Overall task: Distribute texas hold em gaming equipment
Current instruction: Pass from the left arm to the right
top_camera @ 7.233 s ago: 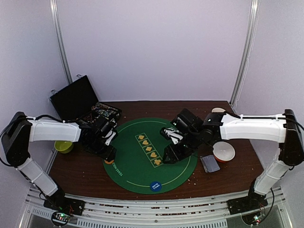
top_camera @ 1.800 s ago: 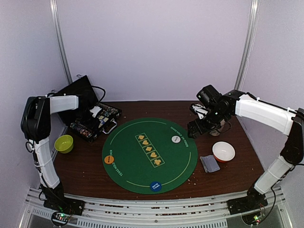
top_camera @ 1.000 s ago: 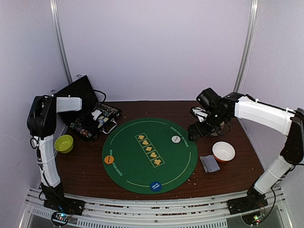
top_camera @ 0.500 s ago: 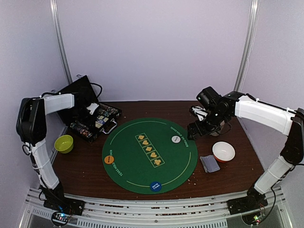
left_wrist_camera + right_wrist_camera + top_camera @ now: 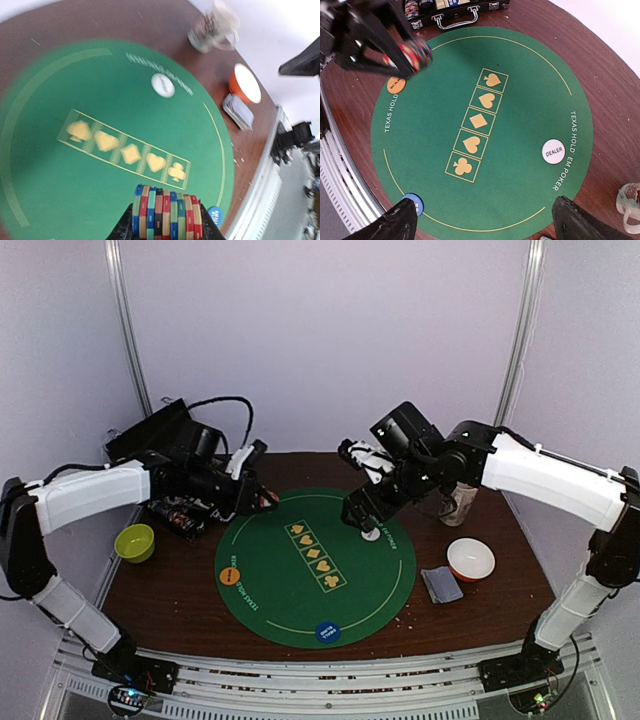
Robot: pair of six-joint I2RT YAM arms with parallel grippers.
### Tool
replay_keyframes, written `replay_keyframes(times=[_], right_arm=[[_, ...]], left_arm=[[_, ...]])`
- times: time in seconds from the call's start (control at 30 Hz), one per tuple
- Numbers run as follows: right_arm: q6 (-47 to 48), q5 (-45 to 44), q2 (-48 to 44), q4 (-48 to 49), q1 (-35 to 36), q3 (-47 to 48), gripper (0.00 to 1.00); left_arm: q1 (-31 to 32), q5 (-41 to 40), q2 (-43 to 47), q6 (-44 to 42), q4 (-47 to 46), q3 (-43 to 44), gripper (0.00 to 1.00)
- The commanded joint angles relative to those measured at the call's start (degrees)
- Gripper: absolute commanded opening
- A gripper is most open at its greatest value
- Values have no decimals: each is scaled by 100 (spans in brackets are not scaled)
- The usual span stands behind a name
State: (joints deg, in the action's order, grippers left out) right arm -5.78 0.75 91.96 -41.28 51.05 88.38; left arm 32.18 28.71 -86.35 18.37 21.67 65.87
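Left gripper (image 5: 166, 227) clamps one chip stack (image 5: 165, 210), perhaps seven chips; right gripper (image 5: 489, 224) gapes wide. One white disc (image 5: 553, 151), one orange disc (image 5: 396, 84), one blue disc (image 5: 412, 204).

Green mat (image 5: 530, 90) with yellow suits; chip stack (image 5: 166, 212) striped blue, red, green; white dealer disc (image 5: 553, 151).

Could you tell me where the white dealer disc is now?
In the right wrist view, the white dealer disc lies on the green mat, between the suit boxes and the right-edge lettering.
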Motion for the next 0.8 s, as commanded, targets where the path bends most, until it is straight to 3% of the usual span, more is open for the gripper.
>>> replay_keyframes(times=[0.0, 0.17, 0.27, 0.43, 0.53, 0.77], right_arm=[[81, 252, 75, 254, -15, -276, 96], [-228, -493, 6, 187, 239, -1181, 93], [70, -573, -77, 813, 545, -1799, 91], [1113, -258, 73, 2609, 670, -2231, 92], [1731, -180, 444, 3078, 631, -2155, 92], [2678, 1062, 1203, 3929, 55, -2195, 88]], left_arm=[[524, 950, -953, 512, -923, 197, 0], [783, 1945, -1812, 1213, -2211, 25, 0], [832, 2184, -2371, 1540, -2541, 127, 0], [835, 2285, -3005, 1890, -2819, 250, 0], [827, 2337, -3334, 2045, -2972, 269, 0], [764, 2318, -3807, 2458, -3230, 195, 0]])
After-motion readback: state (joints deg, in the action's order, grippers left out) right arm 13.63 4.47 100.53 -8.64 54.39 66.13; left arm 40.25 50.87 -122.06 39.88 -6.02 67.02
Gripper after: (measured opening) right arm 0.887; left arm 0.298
